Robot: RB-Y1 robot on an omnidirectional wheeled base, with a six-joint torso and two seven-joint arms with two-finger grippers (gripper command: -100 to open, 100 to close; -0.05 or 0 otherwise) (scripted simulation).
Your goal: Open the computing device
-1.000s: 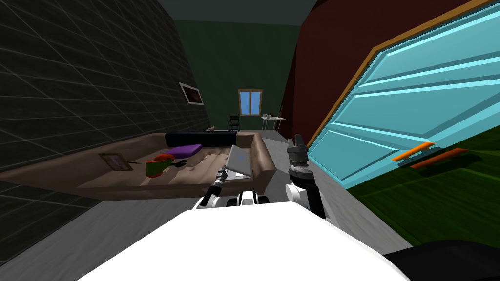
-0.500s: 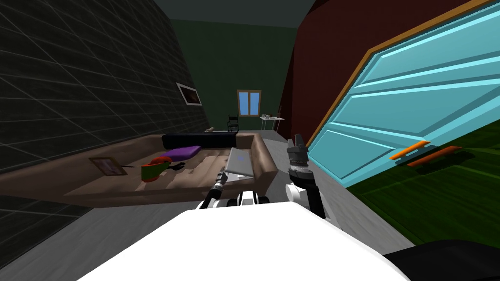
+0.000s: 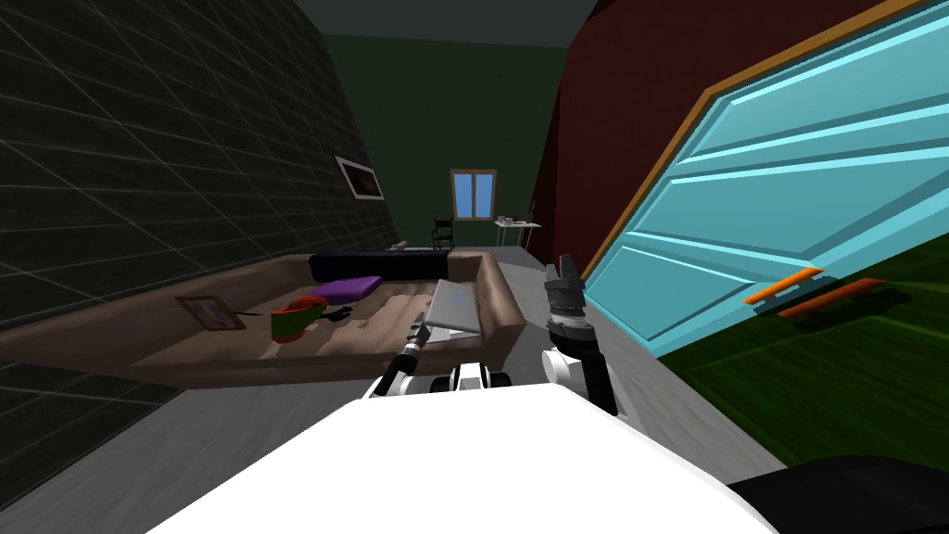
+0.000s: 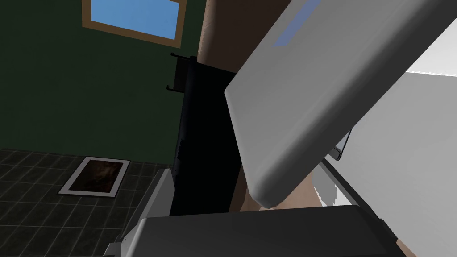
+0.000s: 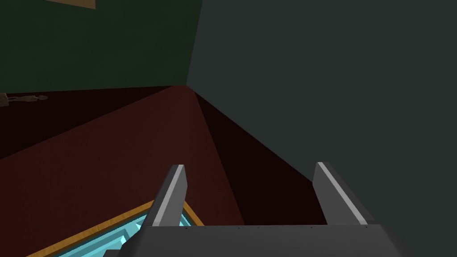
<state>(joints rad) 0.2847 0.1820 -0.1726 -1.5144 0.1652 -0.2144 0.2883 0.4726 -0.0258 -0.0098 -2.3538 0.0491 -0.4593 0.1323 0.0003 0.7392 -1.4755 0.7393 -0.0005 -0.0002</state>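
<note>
One arm is at work: the left gripper point(image 3: 419, 332) reaches out to the laptop point(image 3: 454, 311), which lies on the seat of the sofa point(image 3: 232, 357) at its right end, just beside the sofa's arm. The lid point(image 4: 312, 89) is already part-way up, tilted off the base point(image 4: 401, 147) with a wedge of gap between them. In the left wrist view the fingers point(image 4: 149, 205) look spread, not clamped. One stands clear of the lid's near corner, and the other seems to lie at the gap under the lid's edge, so the lid appears propped rather than gripped. The right gripper point(image 3: 563, 276) is raised to the right of the sofa, fingers wide apart and empty. I judge the opening under way but unfinished. The main risk is that the lid slides off the thin finger as the arc steepens and drops shut, because nothing pinches it. The base is also unheld on a soft seat, so an upward push may lift or skid the whole laptop towards the sofa's arm instead of turning the hinge. Pushing too far along a straight line could also strain the hinge or tip the laptop backwards.
</note>
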